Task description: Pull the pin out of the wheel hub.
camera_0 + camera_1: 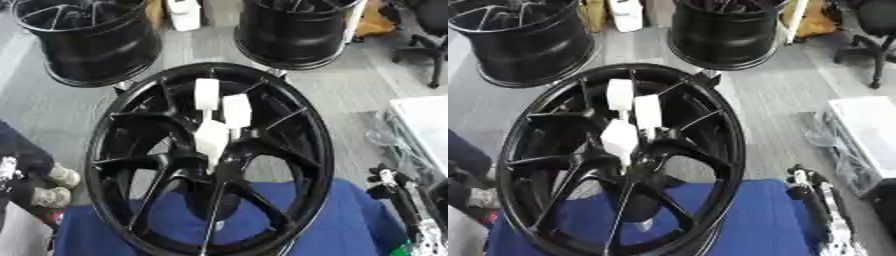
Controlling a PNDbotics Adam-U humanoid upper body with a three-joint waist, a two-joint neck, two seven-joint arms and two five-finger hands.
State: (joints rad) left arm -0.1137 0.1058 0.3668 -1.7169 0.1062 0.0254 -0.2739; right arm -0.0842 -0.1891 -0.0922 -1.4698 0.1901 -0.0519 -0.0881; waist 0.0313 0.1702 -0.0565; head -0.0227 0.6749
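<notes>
Three white pins (213, 139) stand out of the centre of the wheel hub (289, 145), a glossy black multi-spoke rim tilted up toward the camera over a blue cloth (350, 220). Each pin has a blocky, matte white head on a thin stem; two sit side by side above, the third lower and nearer. No brand, label or writing can be read anywhere on the rim or pins. Only the right hand (820, 210) shows, at the lower right beside the rim and apart from it, black with silver parts, fingers bent and curling to the left, holding nothing. Behind, on the grey floor, stand two more dark rims (92, 42) with smooth barrel walls.
</notes>
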